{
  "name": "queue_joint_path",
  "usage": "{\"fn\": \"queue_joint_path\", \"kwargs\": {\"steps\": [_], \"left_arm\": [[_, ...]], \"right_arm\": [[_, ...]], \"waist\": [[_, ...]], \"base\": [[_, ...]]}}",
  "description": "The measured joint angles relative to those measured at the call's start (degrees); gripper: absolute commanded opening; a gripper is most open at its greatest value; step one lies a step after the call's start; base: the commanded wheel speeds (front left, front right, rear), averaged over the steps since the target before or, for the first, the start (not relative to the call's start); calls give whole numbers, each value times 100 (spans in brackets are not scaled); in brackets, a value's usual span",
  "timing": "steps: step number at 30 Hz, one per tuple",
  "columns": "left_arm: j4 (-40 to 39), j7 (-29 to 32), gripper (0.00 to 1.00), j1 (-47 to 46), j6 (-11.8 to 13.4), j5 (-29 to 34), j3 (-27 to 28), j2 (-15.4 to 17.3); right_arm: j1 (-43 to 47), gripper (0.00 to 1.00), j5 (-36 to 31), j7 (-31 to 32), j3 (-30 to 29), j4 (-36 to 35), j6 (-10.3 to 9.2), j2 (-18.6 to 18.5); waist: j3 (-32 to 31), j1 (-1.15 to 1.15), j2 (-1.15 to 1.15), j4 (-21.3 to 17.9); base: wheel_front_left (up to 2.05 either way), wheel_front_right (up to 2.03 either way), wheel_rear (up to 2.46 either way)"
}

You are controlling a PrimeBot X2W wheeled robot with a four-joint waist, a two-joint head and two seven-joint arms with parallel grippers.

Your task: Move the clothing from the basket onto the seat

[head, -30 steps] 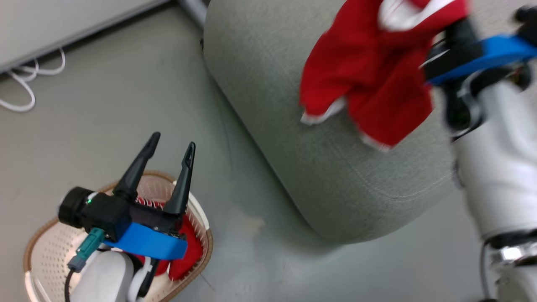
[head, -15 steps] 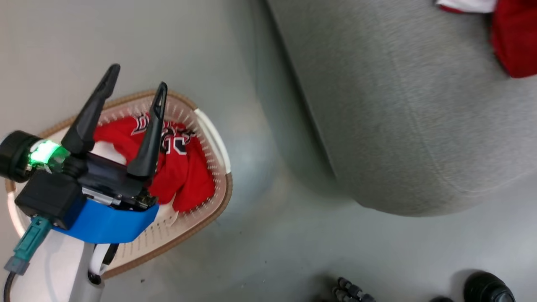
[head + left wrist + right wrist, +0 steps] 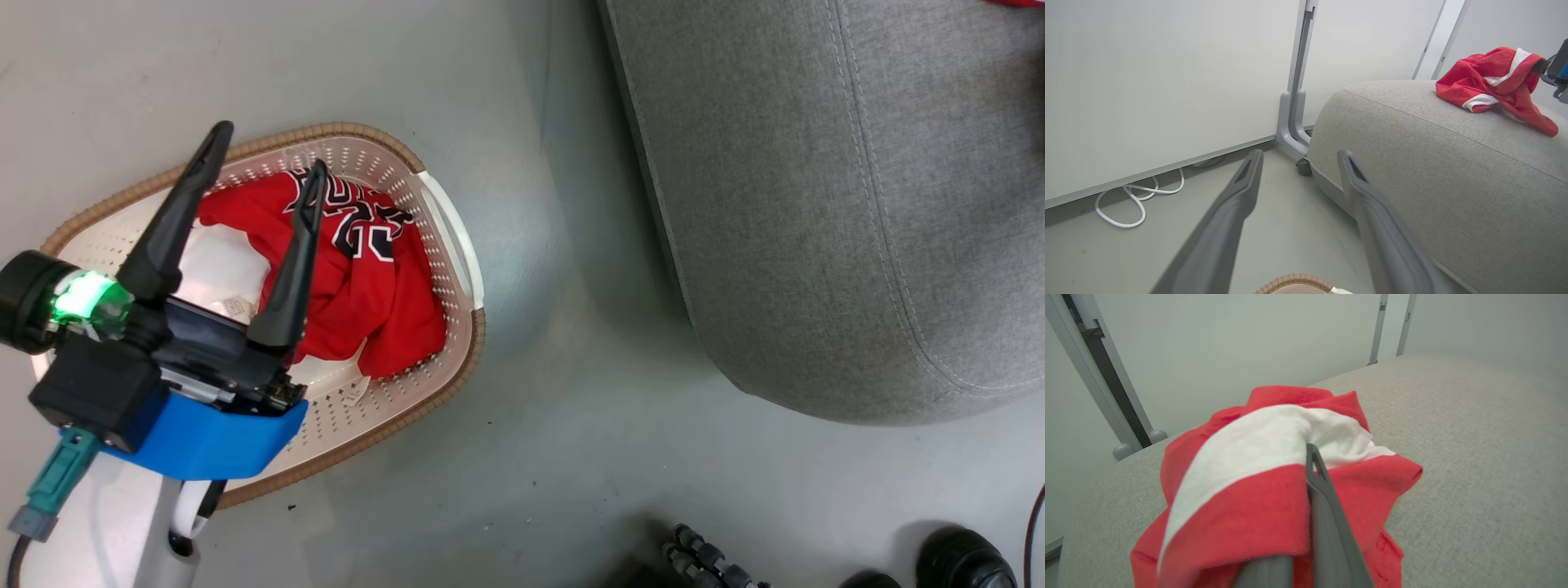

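Head view: left gripper [image 3: 270, 149] wide open, nothing held, hovering over the basket [image 3: 359, 129] on the floor [image 3: 531, 457], left of the seat [image 3: 816, 204]. 1 red jersey [image 3: 367, 278] bunched in the basket's right half, white paper label [image 3: 220, 261] on its base just left of it. The gripper's two fingers overlap the jersey in view; contact can't be told. Basket and seat apart, bare floor between. Near edge: 1 ribbed black hose [image 3: 706, 563], 1 round black part [image 3: 967, 559]. Left wrist view: left gripper [image 3: 1300, 154] spread, basket [image 3: 1294, 281] rim just below it. Far: wall panel post [image 3: 1294, 114], 1 caster [image 3: 1303, 166] beside the seat [image 3: 1433, 183], 1 looped white cable [image 3: 1139, 200] on the left. 1 red garment with white trim [image 3: 1494, 81] lies on the seat's top, far right. Right wrist view: right gripper [image 3: 1310, 457] clamped on the red garment with white trim [image 3: 1249, 490], which rests on the seat [image 3: 1474, 457]; cloth covers one finger. 2 rounded frame feet [image 3: 1122, 451] far left. Count: 2 garments, 1 basket, 1 seat.
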Motion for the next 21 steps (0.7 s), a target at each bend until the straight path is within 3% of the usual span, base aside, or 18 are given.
{"fn": "queue_joint_path", "kwargs": {"steps": [1, 13, 21], "left_arm": [[8, 0, 100, -6, 0, 7, -26, -4], [163, 0, 100, -81, 0, -7, -124, -78], [497, 0, 100, -80, 0, -177, -290, -439]], "right_arm": [[0, 100, -27, 0, -16, 9, 0, 15], [86, 100, -109, 0, 23, 185, 0, 24], [744, 100, -230, 0, 401, -33, 0, -14]], "waist": [[-15, 0, 0, 2], [-233, -1, 0, 51], [-716, -1, 0, 157]], "base": [[0, 0, 0], [0, 0, 0], [0, 0, 0]]}}
